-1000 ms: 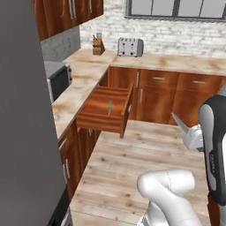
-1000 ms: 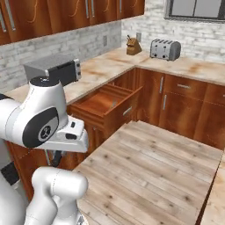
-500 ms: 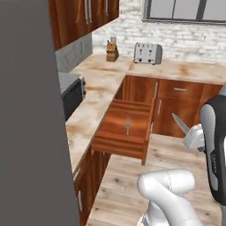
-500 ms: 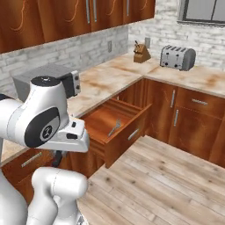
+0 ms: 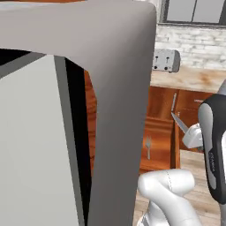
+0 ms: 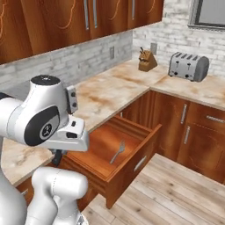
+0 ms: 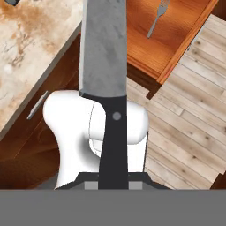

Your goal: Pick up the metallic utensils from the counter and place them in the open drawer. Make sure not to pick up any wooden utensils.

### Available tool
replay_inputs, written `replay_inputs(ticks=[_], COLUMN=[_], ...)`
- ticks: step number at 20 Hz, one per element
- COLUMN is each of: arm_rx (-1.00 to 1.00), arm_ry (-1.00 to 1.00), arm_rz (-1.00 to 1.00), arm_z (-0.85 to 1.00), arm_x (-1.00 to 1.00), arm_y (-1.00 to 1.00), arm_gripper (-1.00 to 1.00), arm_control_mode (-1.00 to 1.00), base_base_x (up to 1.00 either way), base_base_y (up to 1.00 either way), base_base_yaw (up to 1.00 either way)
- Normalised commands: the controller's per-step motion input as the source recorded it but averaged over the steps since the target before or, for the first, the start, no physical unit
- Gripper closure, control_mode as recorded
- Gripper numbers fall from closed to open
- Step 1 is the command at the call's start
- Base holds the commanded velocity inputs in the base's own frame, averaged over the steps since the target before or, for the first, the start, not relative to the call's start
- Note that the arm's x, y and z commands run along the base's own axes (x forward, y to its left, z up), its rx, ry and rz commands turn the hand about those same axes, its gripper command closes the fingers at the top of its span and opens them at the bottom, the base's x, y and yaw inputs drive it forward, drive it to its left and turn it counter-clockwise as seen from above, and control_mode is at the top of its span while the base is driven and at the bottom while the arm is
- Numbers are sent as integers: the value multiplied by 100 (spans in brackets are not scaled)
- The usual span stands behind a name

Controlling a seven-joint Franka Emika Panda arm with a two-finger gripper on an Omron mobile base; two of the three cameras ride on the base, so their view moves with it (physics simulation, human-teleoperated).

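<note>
My gripper [image 7: 115, 181] is shut on a knife [image 7: 106, 53] with a black handle and a broad grey metal blade that points away from the hand. In the left base view the gripper [image 5: 190, 133] holds the blade [image 5: 179, 122] up and to the left, beside the open drawer [image 5: 161, 148]. The reddish-brown drawer [image 6: 132, 154] stands pulled out below a wall countertop, and a small silver fork [image 6: 117, 151] lies on its floor. The hand view shows the same fork [image 7: 157, 20] in the drawer [image 7: 181, 42] to the right of the blade. The wooden utensils are out of view.
A tall grey appliance [image 5: 66, 123] stands very close on the left. A toaster [image 6: 189, 66] and a knife block [image 6: 147, 61] sit on the beige wall countertop [image 6: 105, 99]. Wood cabinet fronts [image 6: 197, 127] line the corner. Plank floor [image 6: 176, 193] lies before the drawer.
The whole picture has shifted: the base has moved, the drawer looks nearer and the grey appliance now covers the left view. The knife stays in the gripper.
</note>
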Motion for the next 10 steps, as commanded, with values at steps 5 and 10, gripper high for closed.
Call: replay_inputs(ticks=[5, 10], arm_rx=[0, 0], arm_ry=[0, 0], arm_rz=[0, 0], arm_z=[0, 0], arm_x=[0, 0], arm_y=[0, 0], arm_gripper=[100, 100], arm_control_mode=[100, 100], base_base_x=[34, 34], base_base_y=[0, 1], base_base_yaw=[-8, -14])
